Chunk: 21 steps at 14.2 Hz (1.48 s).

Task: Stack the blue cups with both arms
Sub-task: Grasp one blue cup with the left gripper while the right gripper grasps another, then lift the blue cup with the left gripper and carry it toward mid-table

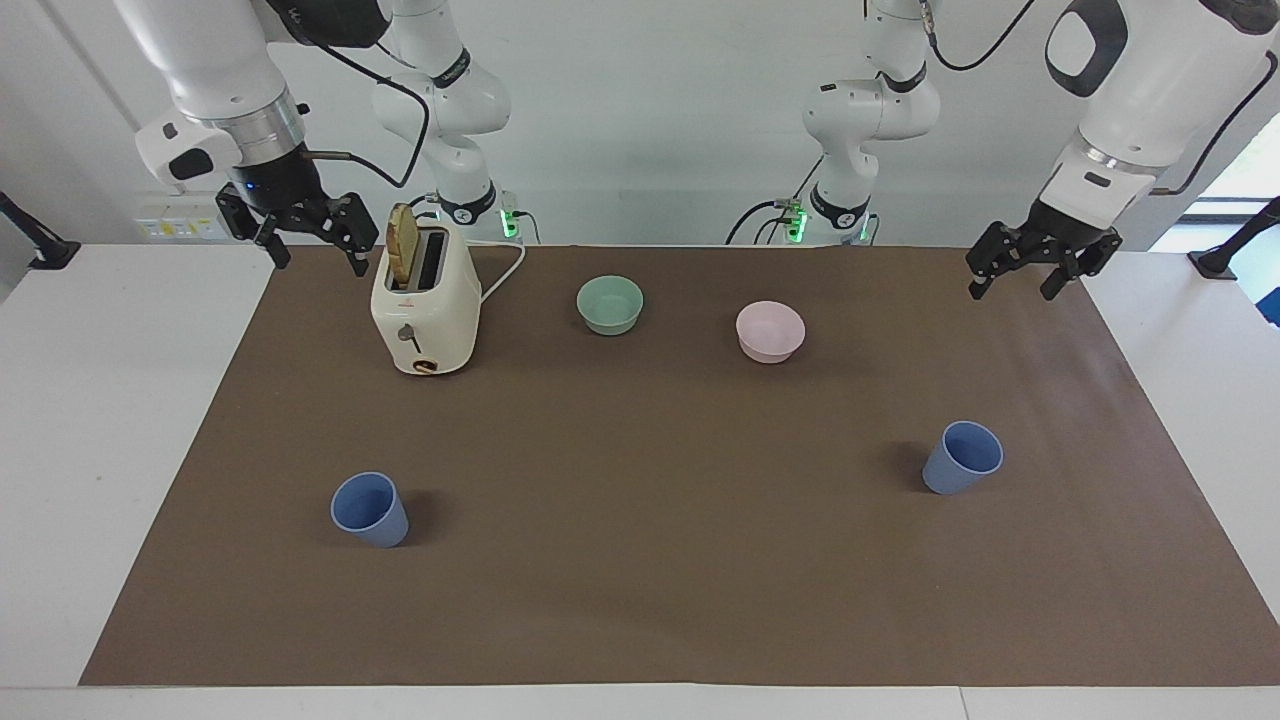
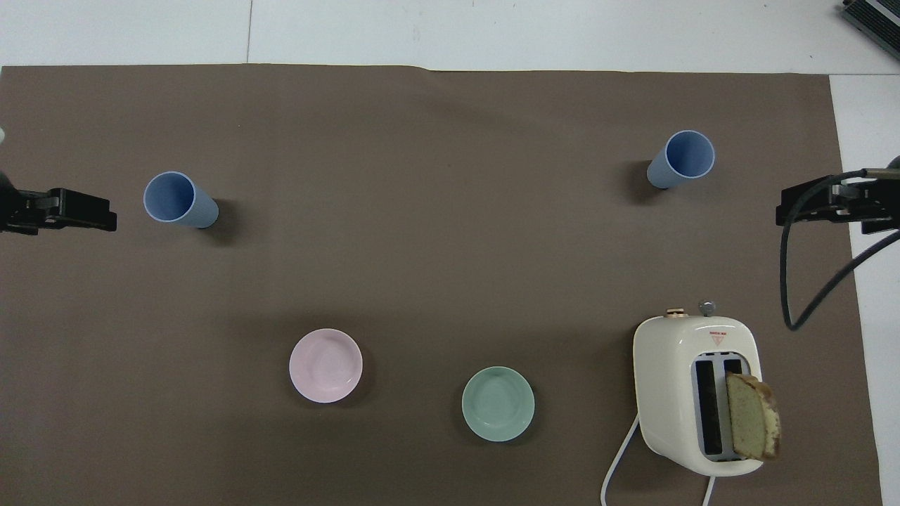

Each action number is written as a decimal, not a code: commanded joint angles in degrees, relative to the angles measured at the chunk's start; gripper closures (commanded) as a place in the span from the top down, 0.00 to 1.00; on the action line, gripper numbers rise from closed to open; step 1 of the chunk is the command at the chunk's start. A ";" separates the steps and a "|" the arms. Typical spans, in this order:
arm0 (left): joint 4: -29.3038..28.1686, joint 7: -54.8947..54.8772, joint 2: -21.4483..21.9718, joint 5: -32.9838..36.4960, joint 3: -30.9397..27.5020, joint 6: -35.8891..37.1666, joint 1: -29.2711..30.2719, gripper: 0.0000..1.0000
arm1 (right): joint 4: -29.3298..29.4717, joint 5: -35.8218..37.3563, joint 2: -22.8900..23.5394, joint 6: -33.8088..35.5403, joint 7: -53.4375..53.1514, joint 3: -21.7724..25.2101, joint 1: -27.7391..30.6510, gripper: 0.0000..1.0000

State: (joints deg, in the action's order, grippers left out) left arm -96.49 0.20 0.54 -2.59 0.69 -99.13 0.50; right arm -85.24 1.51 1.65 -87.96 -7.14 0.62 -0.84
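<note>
White wall at the back, and below it a white tabletop [image 1: 60, 420] under a brown mat [image 1: 660, 560]. Two blue cups stand upright and well apart, both far from the robots. One blue cup [image 1: 963, 457] [image 2: 178, 199] sits toward the left arm's end; the other blue cup [image 1: 370, 509] [image 2: 682, 159] sits toward the right arm's end.

Up in the air, the left hand [image 1: 1033, 272] [image 2: 63, 210] hangs over the mat's edge at its own end, fingers spread, gripping nothing. It is well apart from the cup on its side. The right hand [image 1: 310, 238] [image 2: 830, 204] hovers over the mat's corner beside the toaster [image 1: 425, 305] [image 2: 697, 393], fingers also spread and empty.

A slice of bread [image 1: 403, 247] [image 2: 752, 425] pokes up from a toaster slot. Near the robots, a pale green bowl [image 1: 610, 304] [image 2: 498, 404] and a pale pink bowl [image 1: 770, 331] [image 2: 325, 365] rest side by side, the green one closer to the toaster.
</note>
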 commanded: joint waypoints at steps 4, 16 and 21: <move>-2.21 4.19 -6.33 -0.58 0.54 -10.55 4.94 1.00 | 3.58 0.69 5.81 -4.32 1.60 -0.45 0.84 1.00; -9.32 9.20 -15.48 -1.01 0.54 -26.63 4.86 1.00 | 9.83 0.78 21.63 -16.70 1.69 -0.80 0.75 1.00; -10.04 9.46 -15.48 -1.10 0.63 -28.31 4.94 1.00 | 8.69 1.30 25.24 -22.95 2.47 -0.71 1.01 1.00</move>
State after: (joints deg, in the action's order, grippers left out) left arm -105.27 8.78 -15.72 -3.01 1.38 -125.54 5.60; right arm -77.57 1.54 25.47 -109.39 -6.68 0.51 -0.63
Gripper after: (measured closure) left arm 0.000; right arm 0.000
